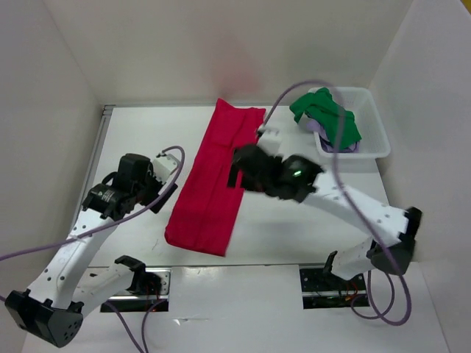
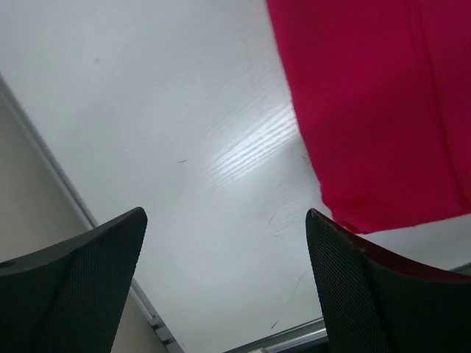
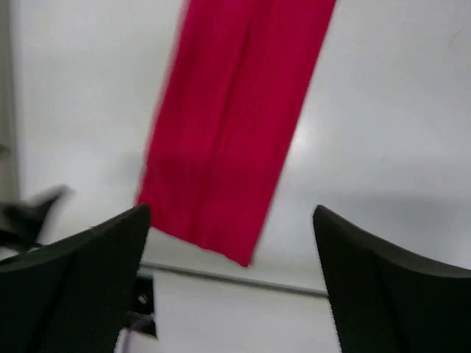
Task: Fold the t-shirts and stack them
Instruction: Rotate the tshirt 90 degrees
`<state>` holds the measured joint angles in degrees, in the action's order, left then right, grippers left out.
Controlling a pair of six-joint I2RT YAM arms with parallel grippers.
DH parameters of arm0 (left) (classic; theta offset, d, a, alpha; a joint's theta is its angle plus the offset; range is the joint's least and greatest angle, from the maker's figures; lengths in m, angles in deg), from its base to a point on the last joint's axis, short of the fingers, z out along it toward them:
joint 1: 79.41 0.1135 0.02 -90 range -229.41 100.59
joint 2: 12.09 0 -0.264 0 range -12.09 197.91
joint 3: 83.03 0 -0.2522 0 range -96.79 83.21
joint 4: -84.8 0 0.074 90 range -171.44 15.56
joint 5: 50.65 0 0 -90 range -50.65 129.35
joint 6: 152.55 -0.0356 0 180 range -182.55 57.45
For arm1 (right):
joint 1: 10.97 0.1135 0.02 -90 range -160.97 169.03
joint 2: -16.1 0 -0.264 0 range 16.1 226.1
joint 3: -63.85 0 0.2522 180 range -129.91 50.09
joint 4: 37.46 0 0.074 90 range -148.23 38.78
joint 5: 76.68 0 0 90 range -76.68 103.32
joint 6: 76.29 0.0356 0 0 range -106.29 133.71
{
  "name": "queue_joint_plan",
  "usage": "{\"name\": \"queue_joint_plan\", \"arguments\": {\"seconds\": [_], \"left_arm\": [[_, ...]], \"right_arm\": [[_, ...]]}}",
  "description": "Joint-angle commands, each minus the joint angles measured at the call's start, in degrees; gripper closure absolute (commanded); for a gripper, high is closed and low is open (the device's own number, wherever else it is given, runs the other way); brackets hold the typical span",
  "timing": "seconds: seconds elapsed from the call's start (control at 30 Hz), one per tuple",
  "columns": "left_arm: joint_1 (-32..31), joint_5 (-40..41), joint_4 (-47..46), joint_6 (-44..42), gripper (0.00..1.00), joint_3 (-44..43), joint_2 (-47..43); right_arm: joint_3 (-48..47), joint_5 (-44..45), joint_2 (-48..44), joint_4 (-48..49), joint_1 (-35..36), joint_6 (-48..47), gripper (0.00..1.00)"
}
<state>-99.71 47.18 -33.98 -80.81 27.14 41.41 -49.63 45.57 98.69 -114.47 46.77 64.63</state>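
Left of the basket (image 1: 377, 129), the red t-shirt (image 1: 213, 180) lies on the surface (image 1: 294, 235) as a long folded strip. The green t-shirt (image 1: 327, 114) sits inside the basket. Both jaws stand wide, empty. The cloth is likely soft and limp: pinch the strip's end corners.

Bright, even overhead light washes the white table (image 1: 147, 132), leaving only soft shadows and a glare streak in the left wrist view. The right wrist view is motion-blurred, smearing the edges of the red shirt (image 3: 228, 132).
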Motion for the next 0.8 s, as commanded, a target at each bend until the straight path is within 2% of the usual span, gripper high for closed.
{"name": "queue_joint_plan", "arguments": {"seconds": [0.0, 0.07, 0.1, 0.17, 0.33, 0.43, 0.63, 0.77], "left_arm": [[2.8, 4.9, -2.6, 3.7, 0.05, 1.2, -2.8], [4.3, 4.9, -2.6, 4.5, 0.05, 1.2, -4.1], [5.0, 5.6, -2.6, 4.5, 0.05, 1.2, -4.1], [5.5, 6.3, -3.2, 5.1, 0.05, 1.2, -4.1], [6.1, 6.9, -3.7, 5.7, 0.05, 1.8, -4.1], [6.7, 6.9, -3.2, 5.7, 0.05, 1.8, -4.1], [6.7, 6.9, -3.2, 5.7, 0.05, 1.8, -4.1], [6.7, 6.9, -3.2, 5.7, 0.05, 1.8, -4.1]], "right_arm": [[26.2, -12.4, 1.8, 12.6, 4.9, 18.6, 0.13], [33.7, -17.8, -0.7, 25.0, 10.8, 25.7, 0.22], [37.4, -18.6, -0.7, 27.2, 12.5, 27.4, 0.25], [37.4, -17.4, 1.3, 28.8, 16.7, 29.6, 0.31], [30.7, -17.4, 13.4, 29.5, 19.7, 28.5, 0.31], [29.6, -16.9, 14.8, 28.8, 21.1, 30.6, 0.31], [33.0, -15.8, 15.9, 29.7, 20.6, 34.2, 0.31], [31.7, -14.1, 16.5, 26.7, 20.6, 34.8, 0.31]]}}
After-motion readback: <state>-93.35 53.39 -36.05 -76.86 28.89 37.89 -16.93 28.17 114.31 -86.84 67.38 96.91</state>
